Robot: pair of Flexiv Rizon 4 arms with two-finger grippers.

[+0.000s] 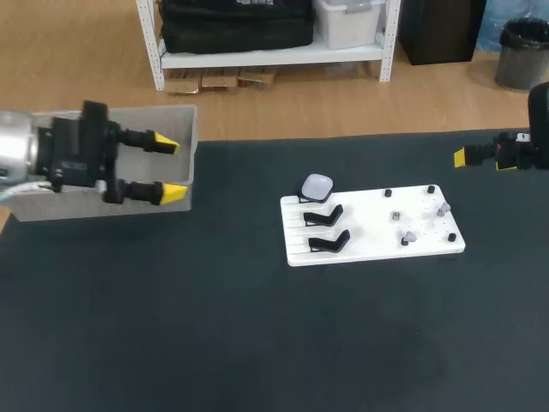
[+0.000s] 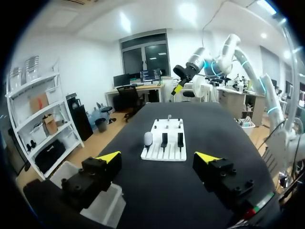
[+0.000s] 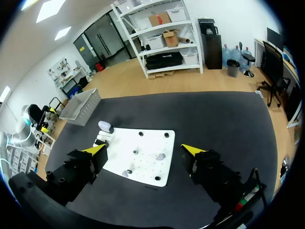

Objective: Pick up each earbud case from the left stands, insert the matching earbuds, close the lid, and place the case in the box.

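Seemingly two-thirds through: one rounded white earbud case (image 1: 317,185) sat on the far stand beside two bare black stands (image 1: 329,242), left tool (image 1: 171,169) and right tool (image 3: 144,149) both released, empty.

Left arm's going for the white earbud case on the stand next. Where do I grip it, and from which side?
Probably across its rounded sides, near the top, coming down from above. The earbud case sits raised on the rearmost stand with its upper part free, while an empty black stand crowds its near side. The left gripper is open.
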